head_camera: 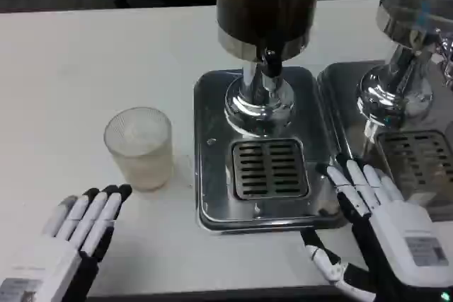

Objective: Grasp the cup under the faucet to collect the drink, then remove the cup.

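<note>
Cup (139, 147): clear, upright, stood on the white surface (85, 54) at centre left, just left of the dispenser tray (212, 196). Faucet (270, 59): above the grate (270, 168). Left hand (74, 235): lower left, fingers straight and close together, holding nothing. Right hand (379, 221): lower right, fingers spread, empty.

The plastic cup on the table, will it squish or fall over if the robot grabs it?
The plastic cup looks thin and translucent, so it could squish under a hard squeeze. It appears empty, so it's probably light and easy to knock over. Its wide, upright shape should help it stand.
</note>
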Action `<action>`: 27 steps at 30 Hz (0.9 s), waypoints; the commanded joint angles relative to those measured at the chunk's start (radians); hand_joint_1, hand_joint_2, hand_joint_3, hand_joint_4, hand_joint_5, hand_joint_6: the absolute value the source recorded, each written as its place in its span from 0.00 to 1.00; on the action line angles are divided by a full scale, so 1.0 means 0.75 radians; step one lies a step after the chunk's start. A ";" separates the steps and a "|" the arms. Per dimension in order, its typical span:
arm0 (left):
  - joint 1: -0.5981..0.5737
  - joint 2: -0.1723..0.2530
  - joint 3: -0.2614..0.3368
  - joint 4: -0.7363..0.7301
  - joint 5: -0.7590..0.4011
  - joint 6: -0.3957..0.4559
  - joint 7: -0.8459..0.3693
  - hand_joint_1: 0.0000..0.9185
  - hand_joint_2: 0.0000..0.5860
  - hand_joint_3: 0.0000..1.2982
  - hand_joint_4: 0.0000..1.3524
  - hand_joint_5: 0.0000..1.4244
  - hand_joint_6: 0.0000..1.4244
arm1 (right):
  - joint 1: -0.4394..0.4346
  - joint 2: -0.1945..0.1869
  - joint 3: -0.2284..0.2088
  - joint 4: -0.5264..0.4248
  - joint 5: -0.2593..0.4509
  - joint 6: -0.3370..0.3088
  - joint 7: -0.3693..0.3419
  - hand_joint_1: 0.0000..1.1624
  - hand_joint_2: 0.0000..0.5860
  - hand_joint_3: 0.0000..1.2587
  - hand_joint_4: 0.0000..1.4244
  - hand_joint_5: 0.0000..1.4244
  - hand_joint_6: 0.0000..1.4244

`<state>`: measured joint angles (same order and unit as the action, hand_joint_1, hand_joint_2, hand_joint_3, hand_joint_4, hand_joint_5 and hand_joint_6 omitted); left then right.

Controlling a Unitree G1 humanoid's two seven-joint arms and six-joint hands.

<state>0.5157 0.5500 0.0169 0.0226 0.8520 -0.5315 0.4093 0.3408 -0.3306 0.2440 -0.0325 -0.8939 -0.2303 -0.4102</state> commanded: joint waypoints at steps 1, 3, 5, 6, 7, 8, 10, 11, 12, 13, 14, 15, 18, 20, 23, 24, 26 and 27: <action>0.004 0.022 -0.017 0.015 -0.011 0.007 -0.007 0.00 0.06 0.00 0.00 0.00 0.00 | 0.004 -0.011 -0.003 -0.011 0.019 0.005 -0.007 0.29 0.69 0.09 0.00 0.00 0.00; 0.002 0.023 -0.018 0.017 -0.010 0.009 -0.008 0.00 0.06 0.00 0.00 0.00 0.00 | 0.000 -0.010 -0.001 -0.010 0.020 0.005 -0.007 0.29 0.69 0.09 0.01 0.00 0.00; -0.001 0.024 -0.020 0.020 -0.009 0.009 -0.008 0.00 0.06 0.00 0.00 0.00 0.00 | -0.003 -0.010 0.001 -0.007 0.022 0.005 -0.007 0.29 0.69 0.09 0.01 0.00 0.00; -0.002 0.025 -0.020 0.021 -0.009 0.009 -0.008 0.00 0.06 0.00 0.00 0.00 0.00 | -0.005 -0.010 0.001 -0.006 0.022 0.005 -0.007 0.30 0.69 0.09 0.01 0.00 0.00; -0.004 0.026 -0.021 0.022 -0.008 0.009 -0.007 0.00 0.06 0.00 0.00 0.00 0.00 | -0.007 -0.010 0.001 -0.004 0.024 0.005 -0.007 0.30 0.69 0.10 0.01 0.00 0.00; -0.006 0.026 -0.021 0.024 -0.008 0.008 -0.007 0.00 0.06 0.00 0.00 0.00 0.00 | -0.010 -0.011 0.001 0.000 0.025 0.004 -0.008 0.30 0.69 0.10 0.01 0.00 0.00; -0.008 0.027 -0.021 0.026 -0.008 0.006 -0.005 0.00 0.06 0.00 0.00 0.00 0.00 | -0.015 -0.011 -0.001 0.004 0.029 0.002 -0.011 0.30 0.69 0.10 0.01 0.00 0.00; -0.010 0.027 -0.021 0.028 -0.009 0.004 -0.003 0.00 0.06 0.00 0.00 0.00 0.00 | -0.017 -0.011 -0.001 0.006 0.031 0.001 -0.013 0.30 0.69 0.10 0.01 0.00 0.00; -0.011 0.028 -0.021 0.029 -0.010 0.003 -0.001 0.00 0.06 0.00 0.00 0.00 0.00 | -0.019 -0.010 -0.002 0.007 0.032 0.000 -0.015 0.30 0.69 0.10 0.01 0.00 0.00; -0.013 0.028 -0.020 0.034 -0.013 -0.006 0.007 0.00 0.06 0.00 0.00 0.00 0.00 | -0.021 -0.008 -0.002 0.009 0.035 -0.001 -0.019 0.30 0.69 0.10 0.01 0.00 0.00; -0.015 0.029 -0.018 0.041 -0.021 -0.022 0.019 0.00 0.06 0.00 0.00 0.00 0.00 | -0.023 -0.006 -0.003 0.010 0.038 -0.001 -0.022 0.30 0.69 0.10 0.01 0.00 0.00; -0.018 0.030 -0.015 0.051 -0.031 -0.048 0.039 0.00 0.06 0.00 0.00 0.00 0.00 | -0.023 -0.003 -0.003 0.011 0.040 -0.001 -0.025 0.30 0.70 0.11 0.02 0.00 0.00; -0.025 0.034 0.008 0.081 -0.084 -0.151 0.106 0.00 0.04 0.00 0.00 0.00 0.00 | -0.023 0.006 -0.003 0.013 0.051 0.003 -0.023 0.31 0.70 0.11 0.02 0.00 0.00; -0.038 0.032 0.022 0.103 -0.123 -0.199 0.127 0.00 0.03 0.00 0.00 0.00 0.00 | -0.022 0.010 -0.002 0.009 0.055 0.004 -0.022 0.31 0.71 0.11 0.02 0.00 0.00; -0.080 0.021 0.043 0.162 -0.204 -0.252 0.136 0.00 0.00 0.00 0.00 0.00 0.00 | -0.015 0.022 0.002 -0.003 0.062 0.005 -0.025 0.31 0.71 0.11 0.03 0.00 0.00; -0.096 0.019 0.049 0.185 -0.231 -0.266 0.134 0.00 0.00 0.00 0.00 0.00 0.00 | -0.011 0.031 0.004 -0.008 0.065 0.006 -0.027 0.31 0.71 0.11 0.03 0.00 0.01; -0.140 0.013 0.060 0.237 -0.285 -0.286 0.127 0.00 0.00 0.00 0.00 0.00 0.00 | -0.004 0.043 0.006 -0.016 0.069 0.007 -0.032 0.31 0.71 0.11 0.03 0.00 0.01; -0.158 0.011 0.065 0.258 -0.302 -0.295 0.124 0.00 0.00 0.00 0.00 0.00 0.00 | -0.001 0.048 0.006 -0.020 0.070 0.007 -0.034 0.31 0.71 0.11 0.03 0.00 0.01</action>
<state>0.4201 0.5596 0.0560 0.1844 0.6535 -0.7334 0.4958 0.3306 -0.3061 0.2462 -0.0342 -0.8546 -0.2302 -0.4128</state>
